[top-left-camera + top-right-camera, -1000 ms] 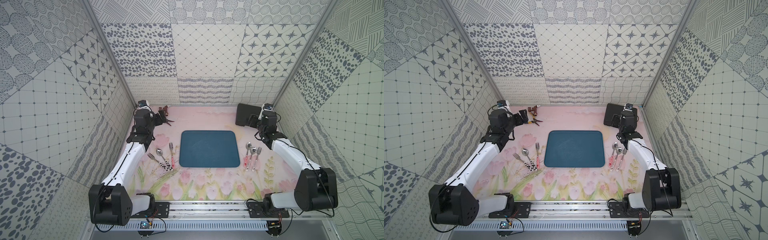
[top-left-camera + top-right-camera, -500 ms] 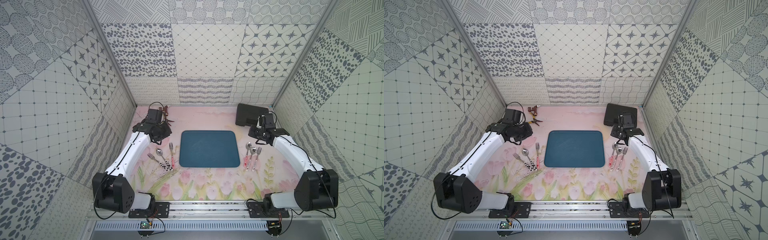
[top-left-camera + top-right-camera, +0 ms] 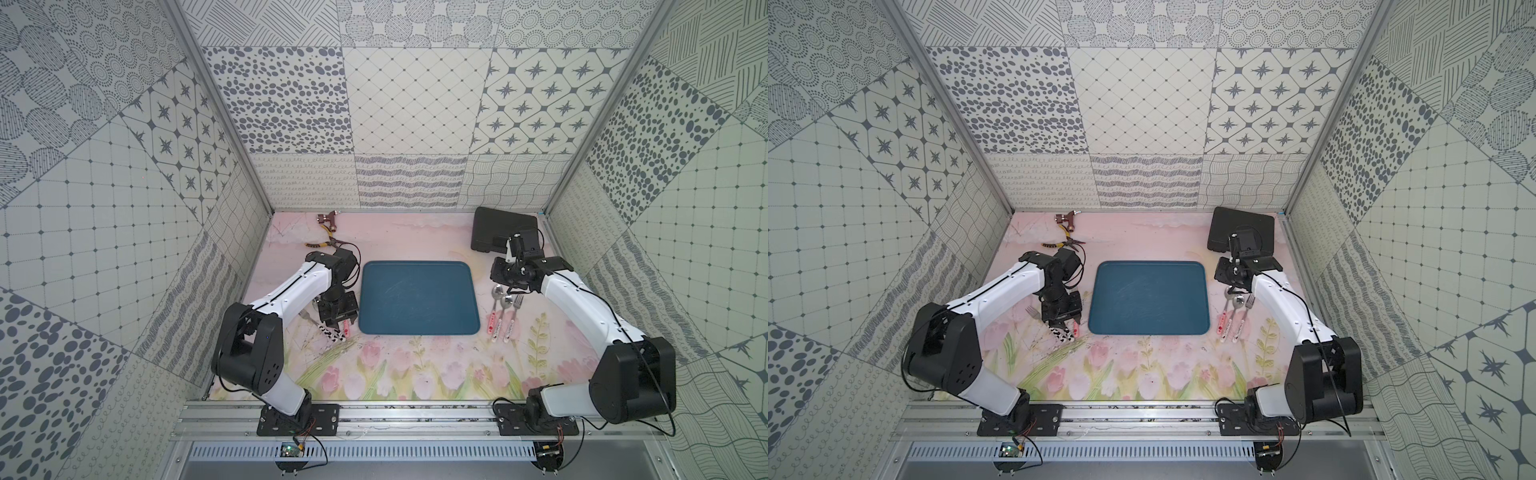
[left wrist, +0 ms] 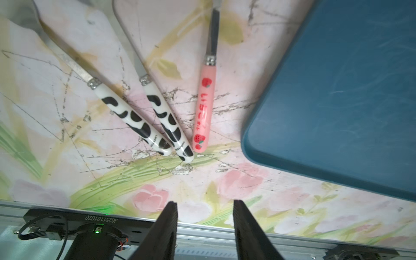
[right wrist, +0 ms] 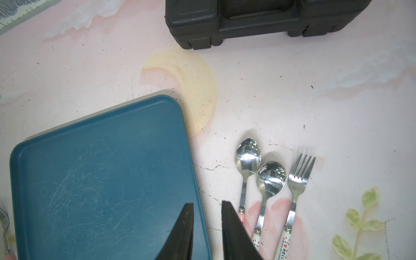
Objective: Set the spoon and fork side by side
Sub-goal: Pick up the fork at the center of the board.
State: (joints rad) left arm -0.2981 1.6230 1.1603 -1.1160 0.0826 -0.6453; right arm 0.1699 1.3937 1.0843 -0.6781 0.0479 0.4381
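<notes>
While the left gripper (image 4: 203, 202) hovers empty, jaws apart, and the right gripper (image 5: 207, 203) likewise, narrowly apart, the white-handled steel spoon (image 5: 271, 177) and white-handled steel fork (image 5: 299, 177) lie ungrasped beside the rectangular teal plastic tray (image 5: 101, 180); all placing looks yet to come.

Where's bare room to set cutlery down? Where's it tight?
Free: the empty blue tray; the mat strip between its front edge and the rail; the back strip between the pliers and the black case. Crowded: left of the tray, two cow-print handles and a pink one fan together; right of it, two spoons and a fork lie packed.
</notes>
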